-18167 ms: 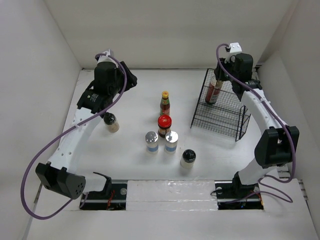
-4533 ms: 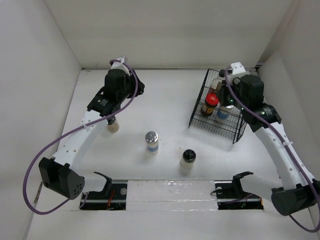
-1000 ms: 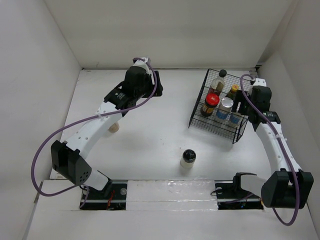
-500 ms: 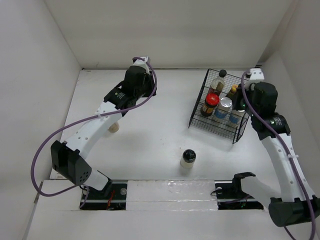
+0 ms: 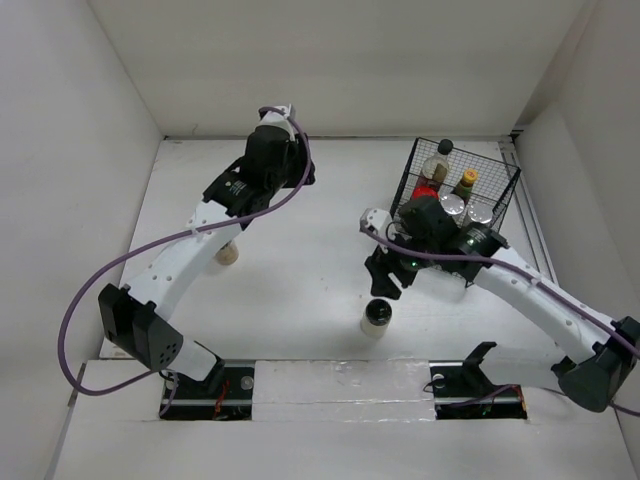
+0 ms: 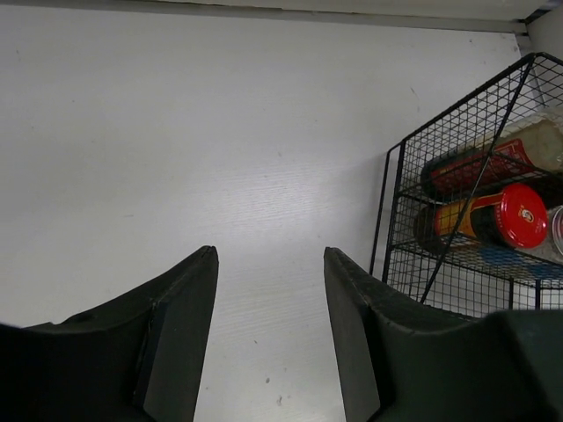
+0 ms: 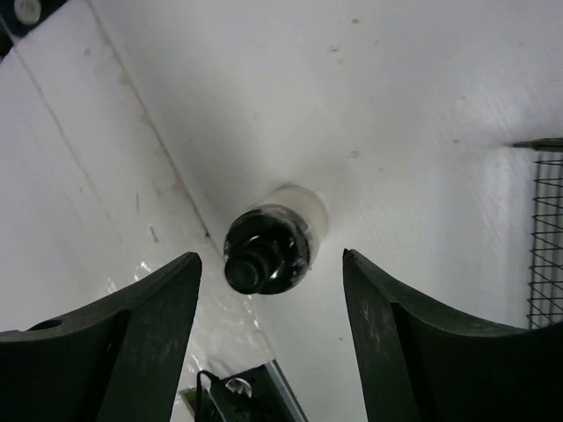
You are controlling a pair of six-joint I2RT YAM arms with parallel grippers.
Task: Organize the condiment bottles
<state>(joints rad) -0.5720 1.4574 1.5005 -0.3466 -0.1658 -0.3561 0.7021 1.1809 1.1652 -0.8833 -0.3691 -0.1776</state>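
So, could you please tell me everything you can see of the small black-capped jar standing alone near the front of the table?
The jar is small and round, with a pale, cream-looking body and a glossy black cap. It stands upright on the white table, apart from the wire rack. The open right gripper hovers above it, one finger on either side, and does not appear to touch it.

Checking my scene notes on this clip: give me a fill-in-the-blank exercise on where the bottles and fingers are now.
The right fingers are ___, hovering above the black-capped jar.
The rack holds ___ bottles.
The left fingers hold ___.
Missing words: open; five; nothing.
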